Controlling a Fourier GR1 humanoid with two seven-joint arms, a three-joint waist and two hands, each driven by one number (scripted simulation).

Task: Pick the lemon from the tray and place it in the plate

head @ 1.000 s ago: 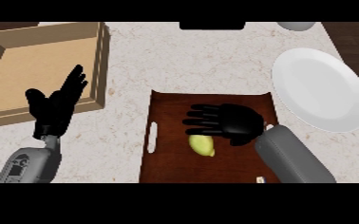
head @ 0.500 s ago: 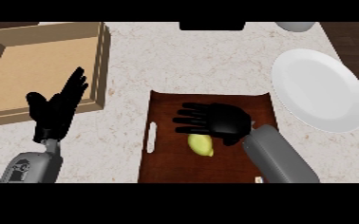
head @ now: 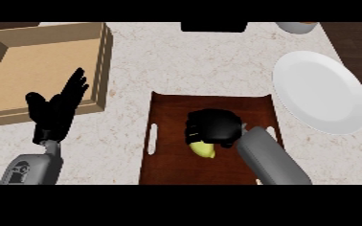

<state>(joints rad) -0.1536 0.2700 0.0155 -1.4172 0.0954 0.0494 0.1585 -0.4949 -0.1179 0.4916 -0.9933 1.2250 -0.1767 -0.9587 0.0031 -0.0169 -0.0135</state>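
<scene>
The right hand point(head: 214, 128) has dropped and curled its fingers around the lemon point(head: 203, 149) on the dark wooden tray point(head: 170, 124), the white plate point(head: 318, 91) lying far right, while the left hand point(head: 55, 109) rests open at left.

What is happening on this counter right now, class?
The robot's right hand is down on the lemon in the brown tray, fingers curled over it; only the lemon's lower end shows. The white plate to the right has nothing on it. The left hand rests open beside the wooden box.
</scene>
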